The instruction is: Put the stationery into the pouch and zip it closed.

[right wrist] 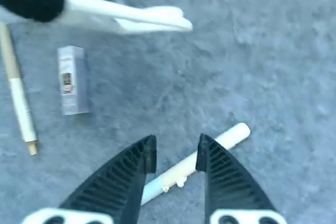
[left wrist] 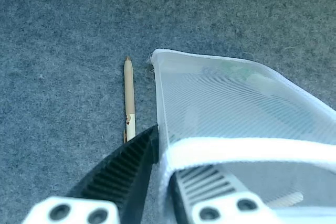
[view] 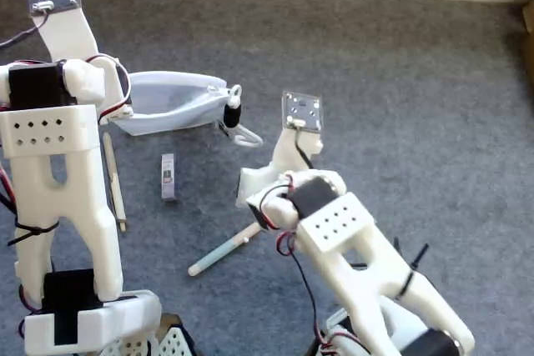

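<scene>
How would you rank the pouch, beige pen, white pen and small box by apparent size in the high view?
1. pouch, clearly largest.
2-3. beige pen and white pen: similar, and the white pen is partly hidden, so unranked.
4. small box, smallest.

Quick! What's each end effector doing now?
Left end effector: closed on the pouch.
Right end effector: open over the pen.
</scene>
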Robot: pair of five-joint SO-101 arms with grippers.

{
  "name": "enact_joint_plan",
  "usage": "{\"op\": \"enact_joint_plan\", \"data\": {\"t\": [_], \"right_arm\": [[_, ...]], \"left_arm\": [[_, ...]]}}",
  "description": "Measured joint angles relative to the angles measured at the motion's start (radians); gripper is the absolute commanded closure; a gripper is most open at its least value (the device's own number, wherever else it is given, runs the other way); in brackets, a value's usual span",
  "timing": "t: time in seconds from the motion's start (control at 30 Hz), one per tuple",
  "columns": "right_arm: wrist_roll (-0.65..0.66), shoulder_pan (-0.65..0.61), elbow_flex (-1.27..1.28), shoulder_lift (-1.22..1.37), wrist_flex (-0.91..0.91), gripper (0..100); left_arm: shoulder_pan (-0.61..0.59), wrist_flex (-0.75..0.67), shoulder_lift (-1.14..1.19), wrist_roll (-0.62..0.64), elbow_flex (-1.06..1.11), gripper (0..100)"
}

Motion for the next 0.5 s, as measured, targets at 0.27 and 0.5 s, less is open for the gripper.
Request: {"op": "enact_joint_plan", "data": {"t": [0.27, 0.5], "right_arm": [[-0.081, 0.003, 0.0, 0.212, 0.0, 87.5], [-0.106, 0.069, 0.0, 0.296, 0.0, 87.5]], "left_arm": [[0.0, 0.0, 0.0, 0.0, 0.0, 99], [0.0, 0.0, 0.0, 0.0, 0.0, 99]]}}
